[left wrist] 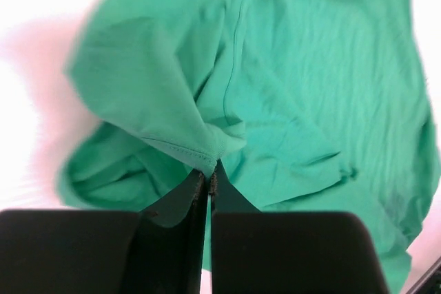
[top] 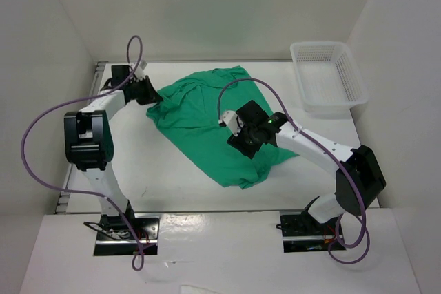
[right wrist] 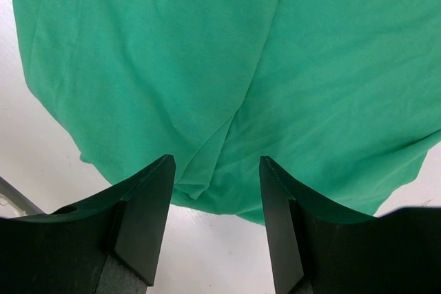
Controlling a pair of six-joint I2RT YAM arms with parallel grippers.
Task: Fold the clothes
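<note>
Shirt: green T-shirt (top: 200, 122), crumpled.
Left gripper (left wrist: 209, 175): jaws pinching its left edge.
Right gripper (right wrist: 217, 166): jaws spread above it.

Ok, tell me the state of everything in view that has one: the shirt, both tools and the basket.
green T-shirt, lying rumpled on the table, not folded yet.
left tool, shut on a hem of the shirt.
right tool, open over the shirt, holding nothing.
white basket, upright and empty, at the far right corner.
</note>
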